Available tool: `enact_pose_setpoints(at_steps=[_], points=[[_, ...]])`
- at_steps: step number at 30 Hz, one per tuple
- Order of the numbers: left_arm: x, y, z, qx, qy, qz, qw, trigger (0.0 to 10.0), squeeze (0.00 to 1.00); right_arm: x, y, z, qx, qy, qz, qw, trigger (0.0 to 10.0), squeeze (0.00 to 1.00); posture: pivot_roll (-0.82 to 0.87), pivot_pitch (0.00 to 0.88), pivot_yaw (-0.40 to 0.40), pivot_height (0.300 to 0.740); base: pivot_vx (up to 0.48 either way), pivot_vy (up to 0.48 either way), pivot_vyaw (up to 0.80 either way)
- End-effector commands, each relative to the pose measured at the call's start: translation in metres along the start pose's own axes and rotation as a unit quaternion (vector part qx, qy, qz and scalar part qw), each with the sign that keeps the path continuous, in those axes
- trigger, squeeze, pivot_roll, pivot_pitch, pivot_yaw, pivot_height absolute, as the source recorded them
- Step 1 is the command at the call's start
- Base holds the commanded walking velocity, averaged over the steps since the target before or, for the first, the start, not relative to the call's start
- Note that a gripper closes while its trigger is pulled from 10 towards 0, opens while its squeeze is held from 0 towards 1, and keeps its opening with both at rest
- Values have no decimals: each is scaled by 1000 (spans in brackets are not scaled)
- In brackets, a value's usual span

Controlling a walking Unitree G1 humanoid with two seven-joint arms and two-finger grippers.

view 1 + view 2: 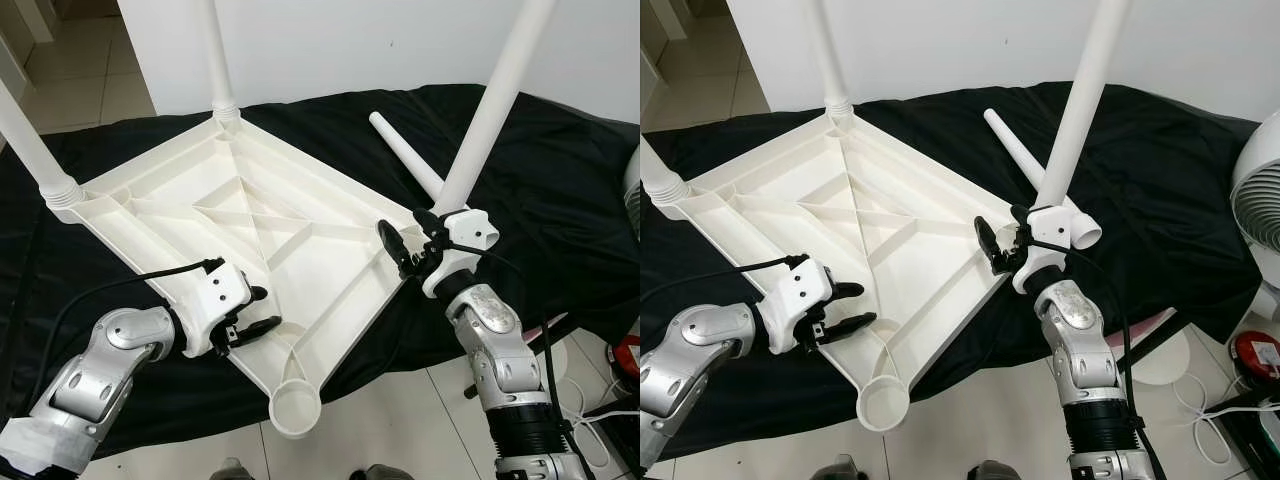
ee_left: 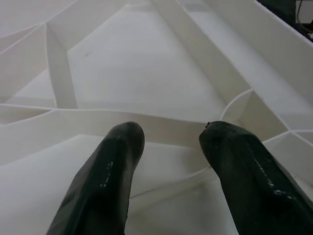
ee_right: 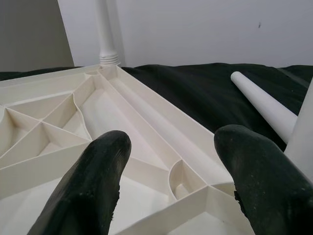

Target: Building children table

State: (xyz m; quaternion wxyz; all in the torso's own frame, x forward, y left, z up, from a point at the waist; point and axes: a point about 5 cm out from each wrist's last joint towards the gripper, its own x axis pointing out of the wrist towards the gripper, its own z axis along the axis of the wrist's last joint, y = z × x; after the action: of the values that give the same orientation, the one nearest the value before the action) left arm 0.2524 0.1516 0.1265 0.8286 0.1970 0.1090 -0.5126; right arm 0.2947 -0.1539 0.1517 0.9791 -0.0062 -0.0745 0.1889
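A white plastic tabletop [image 1: 250, 215] lies upside down on a black cloth. White legs stand in its back corner [image 1: 218, 60] and its left corner [image 1: 30, 140]. A third leg [image 1: 490, 110] rises at the right corner, its lower end hidden behind my right wrist. Another leg [image 1: 405, 155] lies loose on the cloth. The near corner socket [image 1: 295, 408] has nothing in it. My left gripper [image 1: 265, 308] is open just above the ribs by the front-left rim. At the right corner my right gripper [image 1: 408, 238] is open, the leg [image 3: 305, 137] beside its outer finger.
The black cloth [image 1: 560, 180] covers a low surface that ends at tiled floor [image 1: 400, 420] in front of me. A white fan [image 1: 1260, 190] stands at the right, with cables and a red object [image 1: 1260, 355] on the floor below it. A white wall is behind.
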Motion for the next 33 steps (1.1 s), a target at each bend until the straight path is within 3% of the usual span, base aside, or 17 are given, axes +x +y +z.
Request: enact_pose_setpoints(at_steps=[1, 5, 9, 10, 13, 16, 17, 18, 19, 25, 33], points=[[-4, -4, 1, -24, -12, -93, 995, 10000, 0, -2, -1, -4, -1, 5, -3, 1000, 10000, 0, 36, 26, 15, 740, 0, 0, 0], [-7, 2, 9, -38, -37, -93, 994, 10000, 0, -2, -1, -6, 1, 8, -4, 1000, 10000, 0, 37, 26, 14, 740, 0, 0, 0], [-13, 0, 16, -74, -60, -136, 986, 10000, 0, -4, -1, -8, 1, 10, -2, 1000, 10000, 0, 34, 23, 13, 740, 0, 0, 0], [-14, -2, 18, -85, -66, -151, 983, 10000, 1000, -4, -1, -8, 0, 11, -2, 1000, 10000, 0, 32, 21, 14, 740, 0, 0, 0], [-17, -5, 21, -96, -75, -174, 977, 10000, 1000, -6, -2, -10, -1, 13, -2, 1000, 10000, 0, 30, 17, 13, 740, 0, 0, 0], [-19, -7, 15, -65, -41, -180, 981, 10000, 1000, -9, -3, -11, -4, 17, 4, 1000, 10000, 0, 33, 11, 7, 740, 0, 0, 0], [-20, -7, 11, -55, -25, -183, 981, 10000, 251, -11, -3, -12, -8, 21, 10, 1000, 10000, 0, 32, 7, 3, 740, 0, 0, 0], [-20, -7, 11, -55, -25, -183, 981, 10000, 251, -11, -3, -12, -8, 21, 10, 1000, 10000, 0, 32, 7, 3, 740, 0, 0, 0], [-21, -6, 7, -43, -4, -185, 982, 10000, 0, -12, -4, -12, -12, 25, 14, 1000, 10000, 0, 33, 4, 1, 740, 0, 0, 0], [-18, -4, -6, -8, 52, -181, 982, 10000, 0, -12, -6, -11, -19, 27, 19, 999, 10000, 0, 30, 0, -3, 740, 0, 0, 0], [-8, -4, -11, 22, 78, -182, 980, 10000, 0, -13, -5, -10, -22, 25, 26, 999, 10000, 0, 21, 0, -3, 740, 0, 0, 0]])
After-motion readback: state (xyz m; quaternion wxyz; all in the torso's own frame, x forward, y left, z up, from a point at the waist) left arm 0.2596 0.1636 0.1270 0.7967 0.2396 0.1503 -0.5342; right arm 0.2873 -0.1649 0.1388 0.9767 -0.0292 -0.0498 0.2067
